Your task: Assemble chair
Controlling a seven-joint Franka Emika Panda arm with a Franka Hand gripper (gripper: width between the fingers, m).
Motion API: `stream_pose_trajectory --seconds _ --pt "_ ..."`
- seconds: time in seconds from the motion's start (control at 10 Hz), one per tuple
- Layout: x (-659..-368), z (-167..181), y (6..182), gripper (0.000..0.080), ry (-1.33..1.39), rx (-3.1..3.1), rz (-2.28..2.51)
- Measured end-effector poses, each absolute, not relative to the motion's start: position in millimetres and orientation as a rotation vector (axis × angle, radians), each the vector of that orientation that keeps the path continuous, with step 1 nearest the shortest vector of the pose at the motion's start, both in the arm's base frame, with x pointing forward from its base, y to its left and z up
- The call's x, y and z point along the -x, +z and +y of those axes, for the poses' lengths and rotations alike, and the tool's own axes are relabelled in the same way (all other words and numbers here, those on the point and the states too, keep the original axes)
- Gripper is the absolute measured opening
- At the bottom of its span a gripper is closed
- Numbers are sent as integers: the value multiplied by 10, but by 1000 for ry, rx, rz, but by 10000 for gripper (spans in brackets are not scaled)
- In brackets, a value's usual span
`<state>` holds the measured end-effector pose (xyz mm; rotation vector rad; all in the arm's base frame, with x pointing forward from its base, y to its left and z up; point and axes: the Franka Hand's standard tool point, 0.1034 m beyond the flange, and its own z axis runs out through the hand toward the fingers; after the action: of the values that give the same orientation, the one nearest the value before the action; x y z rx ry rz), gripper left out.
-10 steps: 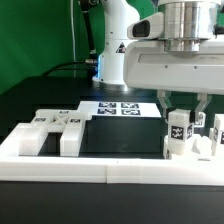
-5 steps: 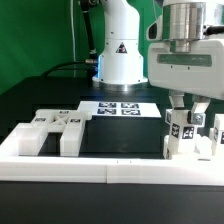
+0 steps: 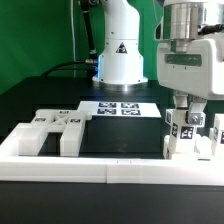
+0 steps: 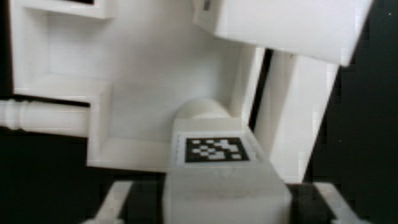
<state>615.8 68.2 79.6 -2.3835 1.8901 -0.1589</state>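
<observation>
Claw (image 3: 185,113): on the exterior view's right, jaws clamped on the small tagged block (image 3: 180,130).
Small tagged block: upright between the jaws, close against more white pieces (image 3: 207,140) by the low wall (image 3: 100,162).
Other chair parts (image 3: 55,128): grouped on the exterior view's left, well apart.
Marker board (image 3: 120,108): flat on the black tabletop (image 3: 125,138) behind.

In the exterior view I see bright, even light. The glossy white robot arm body (image 3: 120,55) carries a soft glare, and the chunky white plastic chair blocks (image 3: 55,128) are almost washed out, with only faint shadows on the matte black table surface (image 3: 120,135). The wrist view is soft and out of focus: the small white block with a black-and-white square tag (image 4: 222,150) looks grainy, and the white surfaces around it melt together.
</observation>
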Motion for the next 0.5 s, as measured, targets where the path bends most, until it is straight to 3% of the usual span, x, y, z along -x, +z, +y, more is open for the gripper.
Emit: stream_pose_trajectory --seconds 0.1,0.2,0.3,0.5 --pt "-6160 668 797 499 -161 2417 1848" --pt "-6157 666 795 499 -165 2487 1764" --pt "-6157 671 798 621 -172 2616 1586" --pt "-6158 671 798 647 -183 2754 1352"
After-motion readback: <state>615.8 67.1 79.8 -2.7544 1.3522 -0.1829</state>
